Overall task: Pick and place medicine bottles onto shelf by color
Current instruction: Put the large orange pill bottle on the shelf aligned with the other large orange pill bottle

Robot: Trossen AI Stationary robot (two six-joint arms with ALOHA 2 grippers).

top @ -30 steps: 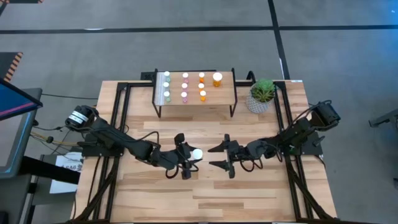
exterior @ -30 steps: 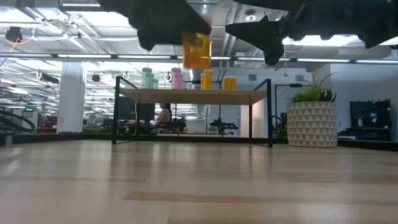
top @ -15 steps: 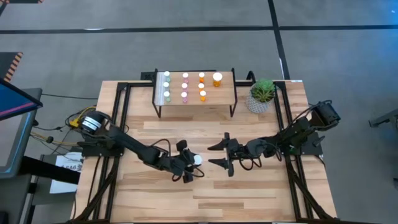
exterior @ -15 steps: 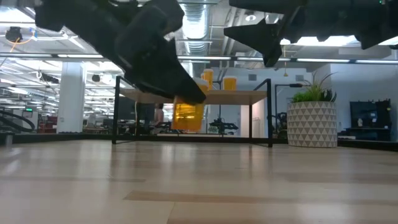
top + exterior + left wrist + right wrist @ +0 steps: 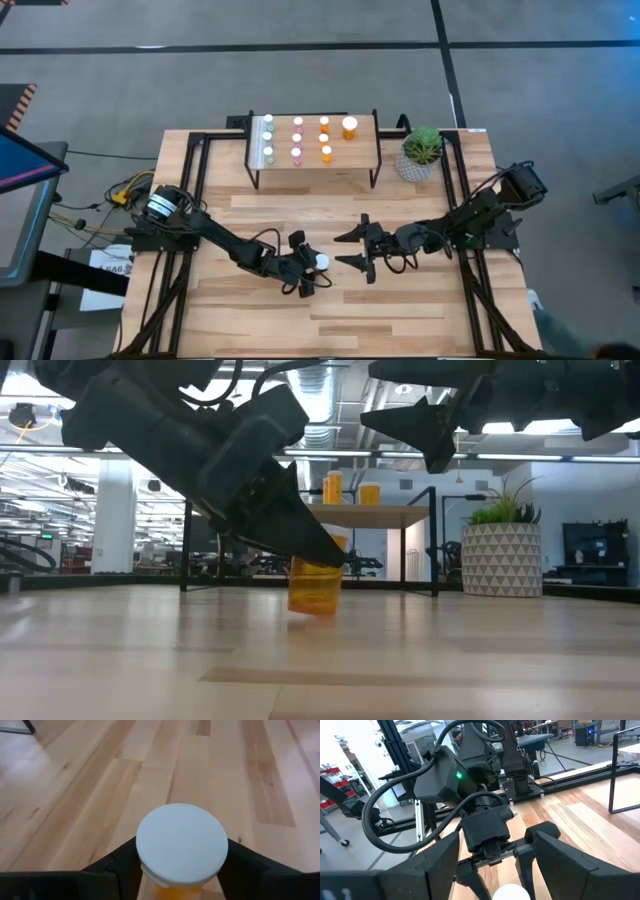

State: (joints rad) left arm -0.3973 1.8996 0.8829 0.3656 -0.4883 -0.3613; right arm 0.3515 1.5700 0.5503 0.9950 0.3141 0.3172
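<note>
Left pincer is gripping a large orange bottle at mid-desk, fingers closing on both sides just under the white cap. Bottle is standing with its long axis vertical, cap pointing up, maybe a hair tilted; low view is showing its base at or just above the desk surface, can't tell if it's touching. Left arm is reaching in low from the desk's left edge. Right pincer is hovering just right of the bottle, above the desk, fingers spread wide and holding nothing; its wrist view is looking at the left arm with the cap showing at the lower edge. Shelf is sitting at the desk's far edge, well apart from the held bottle. On it, small bottles are standing upright in columns: green ones at left, pink ones next, orange ones after that, and one large orange bottle standing at the back right. Plant is sitting right of the shelf.
</note>
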